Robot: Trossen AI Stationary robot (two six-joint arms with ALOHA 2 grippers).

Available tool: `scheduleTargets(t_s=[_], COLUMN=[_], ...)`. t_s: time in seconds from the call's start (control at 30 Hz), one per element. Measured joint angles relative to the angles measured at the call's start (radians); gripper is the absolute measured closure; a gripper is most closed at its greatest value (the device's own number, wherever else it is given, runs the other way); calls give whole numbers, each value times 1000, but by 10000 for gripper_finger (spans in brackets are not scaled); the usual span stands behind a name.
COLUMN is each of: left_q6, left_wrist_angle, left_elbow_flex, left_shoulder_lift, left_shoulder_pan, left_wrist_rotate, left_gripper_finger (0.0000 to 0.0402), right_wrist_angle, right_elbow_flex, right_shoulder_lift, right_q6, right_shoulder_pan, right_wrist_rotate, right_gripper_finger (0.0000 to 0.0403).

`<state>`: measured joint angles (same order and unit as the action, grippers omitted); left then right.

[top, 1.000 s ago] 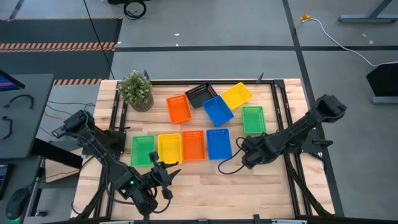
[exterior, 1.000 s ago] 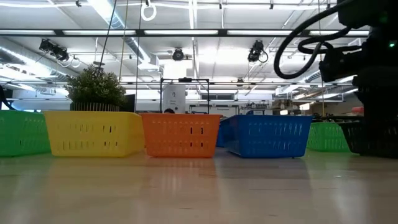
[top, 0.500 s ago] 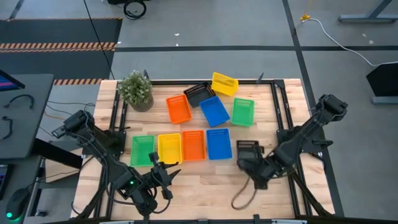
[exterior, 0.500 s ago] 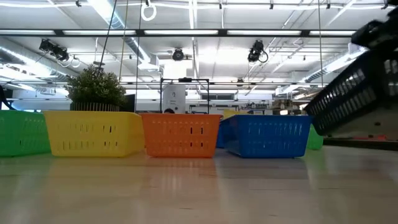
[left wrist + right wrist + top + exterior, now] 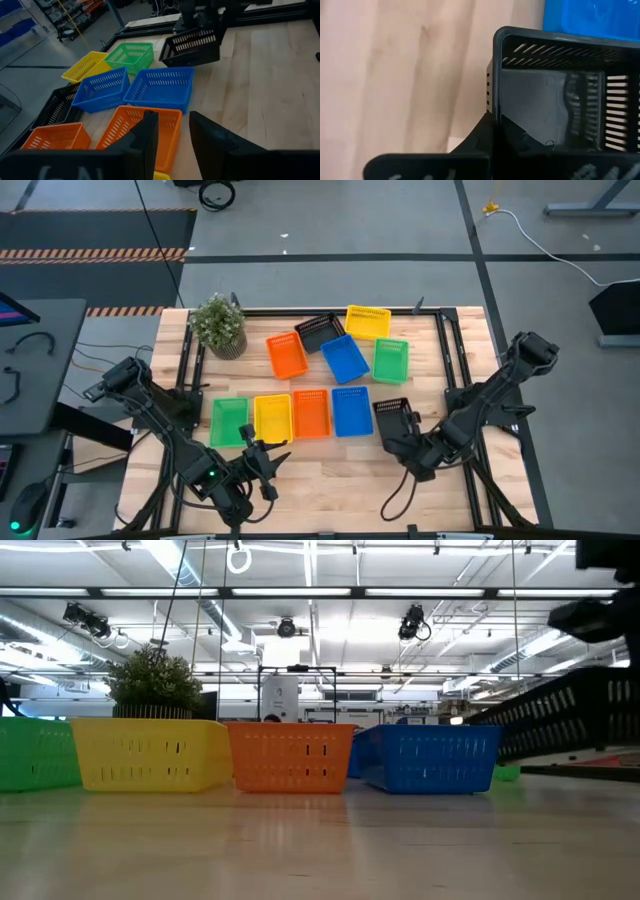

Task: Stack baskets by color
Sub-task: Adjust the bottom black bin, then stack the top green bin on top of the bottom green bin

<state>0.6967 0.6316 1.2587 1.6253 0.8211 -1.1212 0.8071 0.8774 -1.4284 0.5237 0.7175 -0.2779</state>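
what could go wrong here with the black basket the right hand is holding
The right hand holds the black basket by one wall only, lifted and tilted in the low view, so it could twist or slip out. It hangs right beside the blue basket in the front row and could knock it. The other black basket sits at the back, wedged among others, so stacking there may shove them.

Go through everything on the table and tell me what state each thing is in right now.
Black basket: held off the table, tilted, by the right gripper, shut on its rim.
Other black basket: lying at the back.
Front row of four baskets: upright, side by side, unstacked.
Yellow basket: upright at the back.
Left gripper: open, empty.
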Motion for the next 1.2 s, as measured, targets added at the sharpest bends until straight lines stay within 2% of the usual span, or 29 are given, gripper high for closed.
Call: scheduleTargets(t_s=[0.3, 0.63, 0.87, 1.07, 1.2], left_q6=[0, 0, 0, 0, -1], left_wrist_angle=[0, 0, 0, 0, 0], left_elbow_flex=[0, 0, 0, 0, 0], left_shoulder_lift=[0, 0, 0, 0, 0], left_shoulder_pan=[0, 0, 0, 0, 0], left_wrist_rotate=[0, 0, 0, 0, 0], left_gripper_finger=[285, 285, 285, 285, 285], right_wrist_angle=[-37, -28, -22, 18, 23], right_elbow_flex=[-65, -66, -66, -30, -9], right_shoulder_lift=[0, 0, 8, 96, 187], right_q6=[4, 76, 135, 129, 135], right_shoulder_pan=[-47, -57, -57, -57, -72], right_wrist_rotate=[-34, -80, -80, -80, -183], right_gripper_finger=[391, 363, 314, 259, 249])
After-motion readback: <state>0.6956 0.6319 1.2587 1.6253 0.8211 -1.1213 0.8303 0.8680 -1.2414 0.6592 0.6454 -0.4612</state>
